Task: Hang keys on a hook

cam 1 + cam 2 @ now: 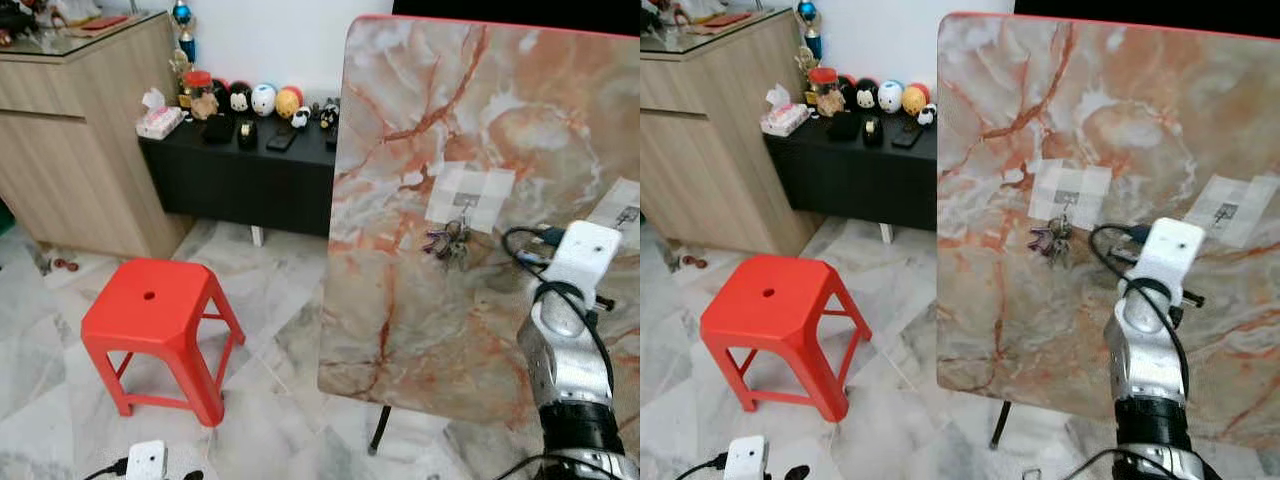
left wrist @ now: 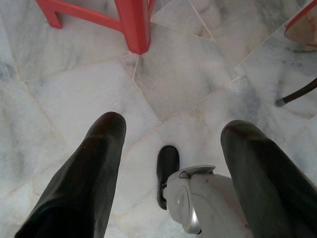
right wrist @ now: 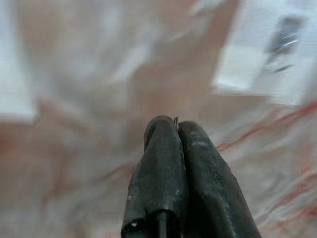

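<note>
An upright marble-patterned board (image 1: 420, 300) carries two taped white patches; a bunch of keys (image 1: 448, 243) hangs on the hook (image 1: 463, 203) of the patch (image 1: 470, 195) nearer its left edge, the other patch (image 1: 620, 212) sits at its right edge

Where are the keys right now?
In the head views, the dark bunch of metal keys hangs from a hook on a pale taped patch on the upright marble-patterned board, left of the robot's raised right arm.

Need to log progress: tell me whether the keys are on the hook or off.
On: the keys dangle from the hook on the board, apart from the right gripper.
</note>
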You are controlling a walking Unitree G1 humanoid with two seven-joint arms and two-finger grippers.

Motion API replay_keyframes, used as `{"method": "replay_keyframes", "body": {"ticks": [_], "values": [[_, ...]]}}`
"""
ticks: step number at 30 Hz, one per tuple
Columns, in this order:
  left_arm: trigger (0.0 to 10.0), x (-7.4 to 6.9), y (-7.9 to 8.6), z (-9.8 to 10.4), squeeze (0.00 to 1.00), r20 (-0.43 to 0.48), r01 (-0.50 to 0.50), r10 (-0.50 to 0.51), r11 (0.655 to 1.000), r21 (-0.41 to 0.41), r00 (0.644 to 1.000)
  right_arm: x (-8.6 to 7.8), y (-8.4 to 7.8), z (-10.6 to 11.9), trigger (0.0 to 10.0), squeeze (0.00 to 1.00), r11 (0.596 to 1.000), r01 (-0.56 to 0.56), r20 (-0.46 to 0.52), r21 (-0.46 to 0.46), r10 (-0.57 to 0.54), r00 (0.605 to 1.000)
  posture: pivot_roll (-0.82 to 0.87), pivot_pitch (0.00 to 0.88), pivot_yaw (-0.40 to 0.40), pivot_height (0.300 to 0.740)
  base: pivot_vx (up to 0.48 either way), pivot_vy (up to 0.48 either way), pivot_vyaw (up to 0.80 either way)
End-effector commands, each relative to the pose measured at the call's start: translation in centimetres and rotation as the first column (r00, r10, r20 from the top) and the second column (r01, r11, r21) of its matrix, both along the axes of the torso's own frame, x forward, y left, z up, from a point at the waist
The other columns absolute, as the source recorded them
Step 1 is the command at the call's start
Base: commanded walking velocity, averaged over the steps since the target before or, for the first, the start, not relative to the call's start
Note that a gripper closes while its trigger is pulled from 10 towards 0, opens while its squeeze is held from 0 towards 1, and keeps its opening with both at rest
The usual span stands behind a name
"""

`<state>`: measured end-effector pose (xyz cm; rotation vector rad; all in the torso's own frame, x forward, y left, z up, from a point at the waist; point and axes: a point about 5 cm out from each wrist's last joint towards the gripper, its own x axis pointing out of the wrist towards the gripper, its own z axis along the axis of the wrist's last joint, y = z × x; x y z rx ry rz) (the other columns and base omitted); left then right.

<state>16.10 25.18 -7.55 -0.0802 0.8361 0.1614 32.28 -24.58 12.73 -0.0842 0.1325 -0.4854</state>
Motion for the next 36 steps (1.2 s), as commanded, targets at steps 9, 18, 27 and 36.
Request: {"method": "replay_keyframes", "body": {"ticks": [9,18,27,36], "values": [[10.0,-0.1,-0.1,-0.1,0.00,-0.012,0.003,-0.003,1.000,-0.006,1.000,-3.1,-1.3,1.2,10.0,0.00,0.989,-0.026,0.005,-0.146,0.027,1.000,-0.03,0.000,-0.058,0.740,0.000,0.000,0.00],[10.0,0.0,-0.1,-0.1,0.00,-0.012,0.006,-0.006,1.000,-0.003,1.000,-3.0,-1.9,2.7,10.0,0.00,0.986,0.070,0.068,-0.154,-0.060,0.996,-0.02,0.000,-0.057,0.740,0.000,0.000,0.00],[10.0,0.1,-0.1,0.0,0.00,-0.012,0.013,-0.013,1.000,-0.004,1.000,-2.4,-0.3,2.6,10.0,0.00,0.993,0.056,0.089,-0.107,-0.047,0.995,-0.03,0.000,-0.047,0.740,0.000,0.000,0.00],[10.0,0.1,-0.1,0.0,0.00,-0.010,0.014,-0.014,1.000,-0.002,1.000,-2.1,-0.1,2.9,10.0,0.00,0.994,0.040,0.090,-0.104,-0.031,0.995,-0.03,0.000,-0.048,0.740,0.000,-0.057,0.00]]}}
